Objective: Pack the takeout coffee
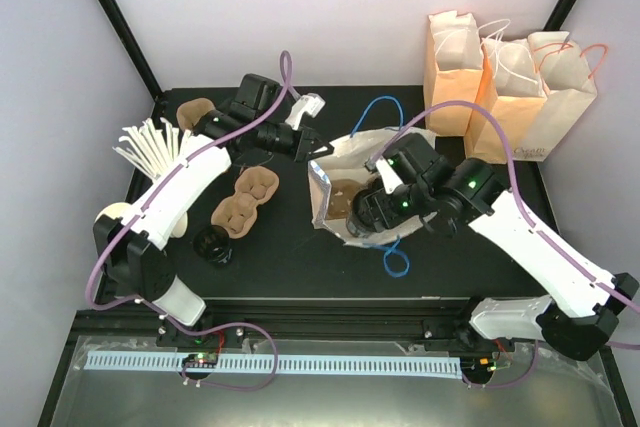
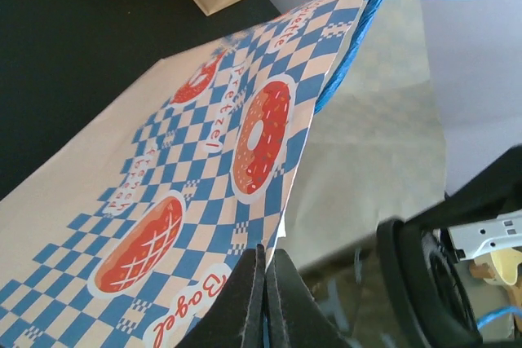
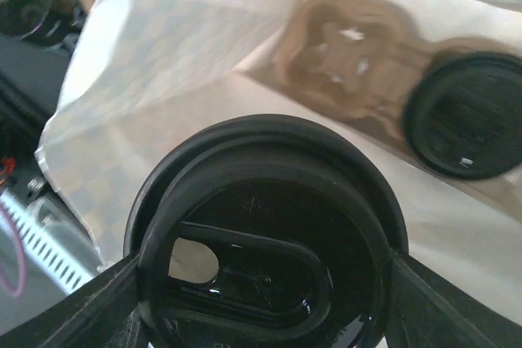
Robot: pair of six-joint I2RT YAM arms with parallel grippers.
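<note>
Left jaws are pinching the paper bag (image 2: 204, 160) by its rim; right jaws are gripping the takeout coffee (image 3: 269, 201) (lid on).

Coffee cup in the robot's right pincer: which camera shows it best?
The right wrist view: the coffee cup fills the frame, clamped in the right pincer over the open bag. In the top view the right arm hides most of it. The left wrist view mostly shows the bag's printed outside.

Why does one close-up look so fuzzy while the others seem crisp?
Right wrist view: the cup lid in the right pincer is fairly sharp, the carrier behind it smeared soft. Left wrist view: the doughnut-print bag is crisp. Top view: even light, faint shadows.
</note>
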